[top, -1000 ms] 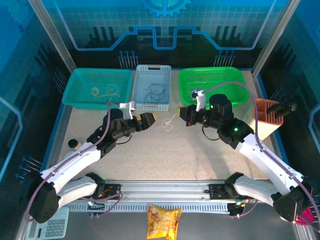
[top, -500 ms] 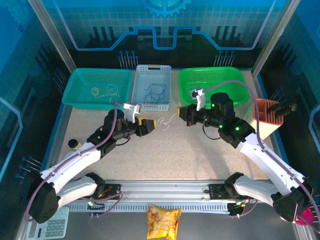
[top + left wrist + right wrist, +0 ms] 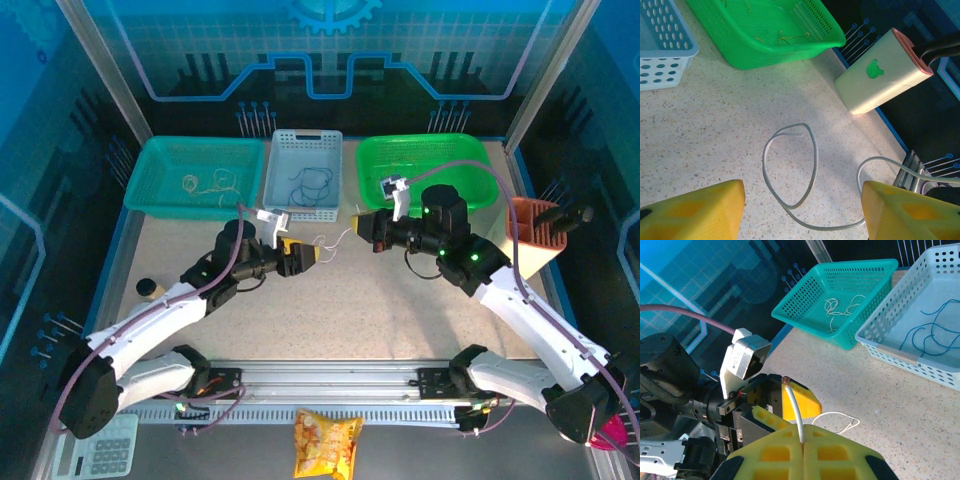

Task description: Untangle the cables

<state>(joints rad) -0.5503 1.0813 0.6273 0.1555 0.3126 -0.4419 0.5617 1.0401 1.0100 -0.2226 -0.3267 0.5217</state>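
Change: your left gripper (image 3: pixel 802 200) has slid right, up to the white cable (image 3: pixel 794 410) mid-table.
Left gripper: fingers spread, astride the loose loop.
Right gripper (image 3: pixel 802 434): pinching the cable's end.
Meaning: probably ready to grab and pull.

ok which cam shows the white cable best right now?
Left wrist: the white cable hangs in a full loop above the table, ahead of the open left gripper. Right wrist shows one end pinched in the shut right gripper, a small loop beyond. Top external shows a faint thread between the grippers.
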